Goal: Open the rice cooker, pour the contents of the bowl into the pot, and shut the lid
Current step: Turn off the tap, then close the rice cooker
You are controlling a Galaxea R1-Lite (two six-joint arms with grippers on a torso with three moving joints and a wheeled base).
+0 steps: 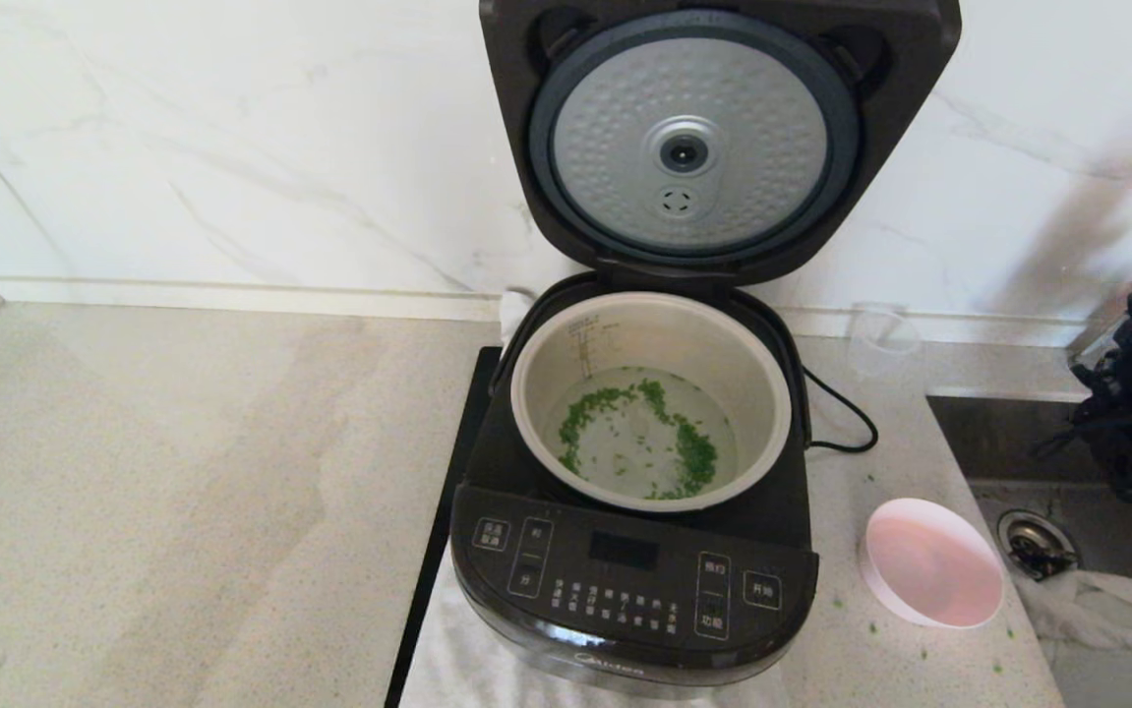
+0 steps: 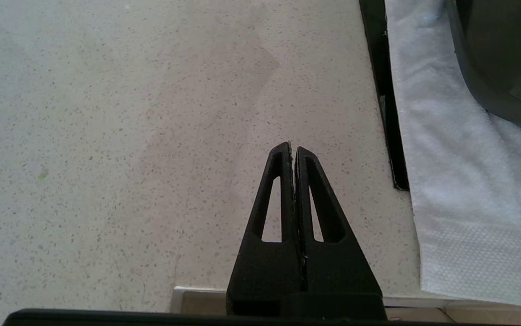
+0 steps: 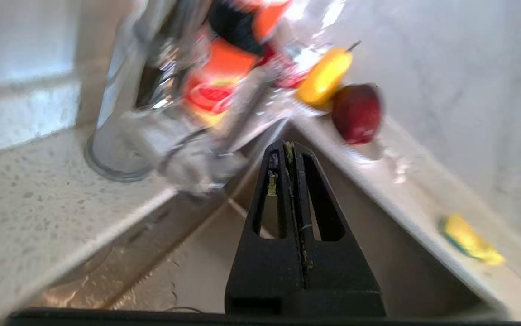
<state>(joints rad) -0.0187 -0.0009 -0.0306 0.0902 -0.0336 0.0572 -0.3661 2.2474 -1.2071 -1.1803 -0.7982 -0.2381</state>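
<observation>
rice cooker (image 1: 634,580), lid (image 1: 713,138) raised, bowl (image 1: 934,575) beside

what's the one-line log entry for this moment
lid open | greens in pot | bowl empty | left pincer shut | right pincer shut

A speckled beige counter (image 1: 182,472) meets a white marble-veined wall (image 1: 231,147) along its back edge, where daylight falls evenly; at the counter's right end sits a steel sink (image 1: 1038,452) (a crumpled cloth (image 1: 1106,605) inside).
</observation>
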